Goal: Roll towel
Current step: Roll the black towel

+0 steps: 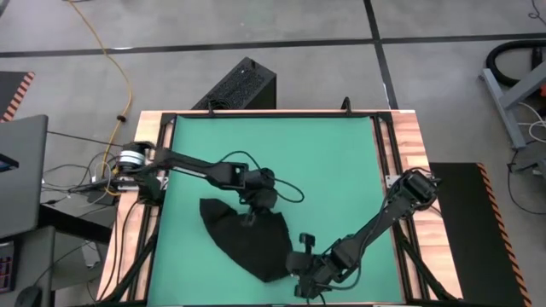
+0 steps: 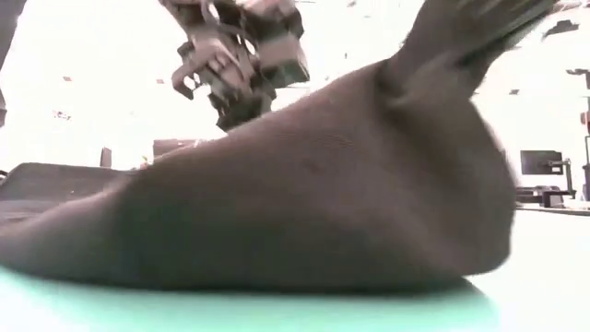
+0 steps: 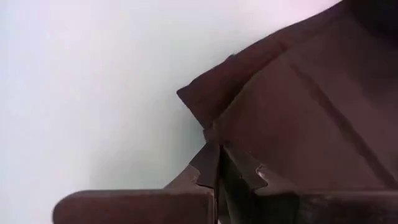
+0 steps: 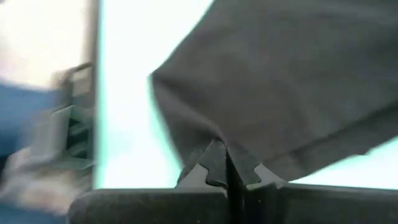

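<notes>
Plain black towel [image 1: 247, 239], unpatterned, on solid green mat [image 1: 324, 162]. Dark arms, dark left gripper [image 1: 250, 219] and right gripper [image 1: 300, 271]. Reddish wood-grain table [image 1: 414, 145] edge. Yellow cable [image 1: 107, 51] at 10 o'clock on grey floor [image 1: 299, 21].

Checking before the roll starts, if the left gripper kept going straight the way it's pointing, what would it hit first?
The left gripper points down at the towel and is already shut on a fold of it. Going on, it would likely press cloth into the green mat right beneath.
</notes>
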Robot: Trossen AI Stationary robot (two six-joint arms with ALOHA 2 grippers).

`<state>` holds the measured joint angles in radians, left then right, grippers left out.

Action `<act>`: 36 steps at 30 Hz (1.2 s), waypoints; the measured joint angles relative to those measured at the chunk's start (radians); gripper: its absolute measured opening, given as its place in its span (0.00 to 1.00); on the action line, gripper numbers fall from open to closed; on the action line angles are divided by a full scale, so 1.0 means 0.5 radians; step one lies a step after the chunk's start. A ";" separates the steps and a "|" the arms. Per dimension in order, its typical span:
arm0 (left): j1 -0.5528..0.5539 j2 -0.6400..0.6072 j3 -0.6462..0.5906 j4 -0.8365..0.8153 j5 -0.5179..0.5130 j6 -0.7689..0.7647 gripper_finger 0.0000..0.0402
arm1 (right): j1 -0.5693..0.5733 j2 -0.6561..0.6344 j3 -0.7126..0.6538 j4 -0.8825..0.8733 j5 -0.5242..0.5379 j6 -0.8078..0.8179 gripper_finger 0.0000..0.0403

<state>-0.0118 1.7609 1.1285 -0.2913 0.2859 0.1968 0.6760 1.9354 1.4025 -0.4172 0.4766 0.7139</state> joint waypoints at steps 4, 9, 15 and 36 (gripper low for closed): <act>-0.069 -0.313 0.065 -0.330 -0.349 0.006 0.00 | -0.043 0.000 0.001 -0.110 0.201 0.023 0.02; -0.157 -0.771 0.070 -0.686 -0.706 -0.099 0.00 | -0.131 0.000 0.001 -0.255 0.437 0.063 0.02; -0.240 -1.239 0.070 -0.909 -1.117 -0.245 0.00 | -0.268 -0.105 0.000 -0.419 0.792 0.089 0.01; 0.446 -1.503 -0.103 0.228 -2.023 1.055 0.00 | -1.299 -1.007 0.001 -0.090 1.554 -1.575 0.01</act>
<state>0.2110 1.0092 1.0767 -0.1771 -0.7258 0.7244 0.0268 1.4317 1.4029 -0.4622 1.2536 -0.0738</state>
